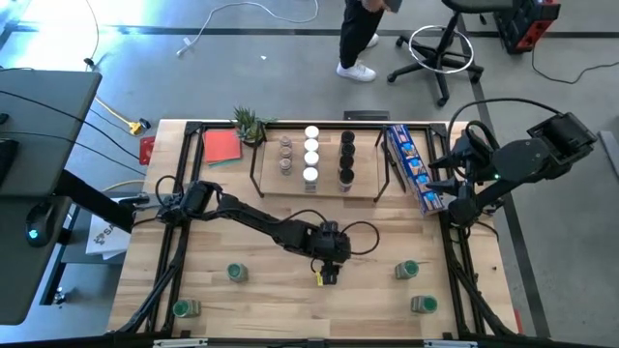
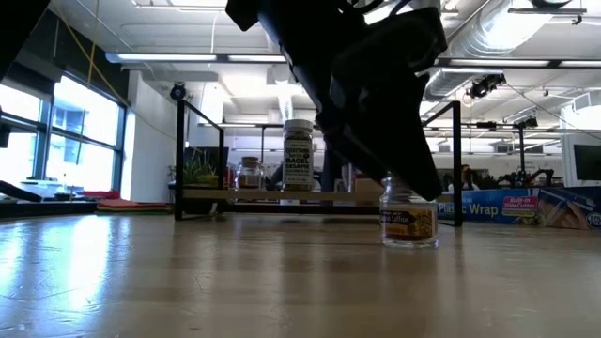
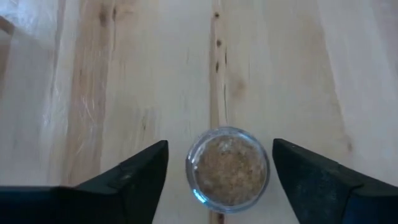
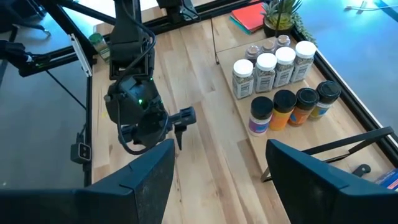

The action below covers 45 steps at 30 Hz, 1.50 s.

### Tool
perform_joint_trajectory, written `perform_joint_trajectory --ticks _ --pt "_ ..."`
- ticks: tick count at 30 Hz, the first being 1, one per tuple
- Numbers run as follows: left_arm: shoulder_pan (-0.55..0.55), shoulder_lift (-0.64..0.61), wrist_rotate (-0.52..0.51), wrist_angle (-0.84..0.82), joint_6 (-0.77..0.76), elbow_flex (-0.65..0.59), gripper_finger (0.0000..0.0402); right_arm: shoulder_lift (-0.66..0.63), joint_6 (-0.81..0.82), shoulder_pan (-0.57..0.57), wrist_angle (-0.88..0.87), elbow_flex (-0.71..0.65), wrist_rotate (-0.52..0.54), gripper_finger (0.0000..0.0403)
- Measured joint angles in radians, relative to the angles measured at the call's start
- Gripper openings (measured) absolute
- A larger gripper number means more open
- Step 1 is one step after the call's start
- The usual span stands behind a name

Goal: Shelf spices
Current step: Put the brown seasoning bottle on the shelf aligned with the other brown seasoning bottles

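A small spice jar with a yellow label stands upright on the table's middle, toward the near edge; its round top shows brownish grains. My left gripper points down over it, open, one finger on each side with a gap on both. The shelf, a light-wood rack in a black wire frame, sits at the table's far middle. It carries rows of jars with brownish, white and black lids. My right gripper waits open at the table's right edge.
Several green-lidded jars stand on the near half of the table: two on the left and two on the right. A long blue box lies right of the shelf. A plant and a red pad sit to its left.
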Motion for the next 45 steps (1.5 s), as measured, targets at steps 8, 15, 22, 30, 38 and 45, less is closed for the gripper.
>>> perform_joint_trajectory --ticks 8,15,22,30,38,45 --pt "0.001 0.007 0.023 0.005 -0.055 0.0 0.0183 0.0 -0.002 0.0 0.0 0.0 0.001 0.0248" --pt "-0.006 -0.069 -0.08 -0.147 -0.259 0.052 0.0167 -0.001 -0.002 0.0 0.0 0.0 0.006 0.0248" --pt "-0.037 -0.245 -0.329 -0.438 -0.477 0.072 0.0167 -0.001 -0.023 0.0 0.0 0.0 0.083 0.0248" --pt "0.003 -0.44 -0.453 -0.638 -0.647 -0.07 0.0167 -0.001 -0.046 0.0 0.012 0.0 0.185 0.0248" --pt "0.153 -0.597 -0.388 -0.451 -0.481 -0.264 0.0167 -0.001 -0.01 -0.005 0.076 0.0 0.269 0.0248" --pt "0.287 -0.599 -0.27 -0.364 -0.281 -0.364 0.0167 0.003 -0.01 -0.061 0.145 0.0 0.29 0.0248"
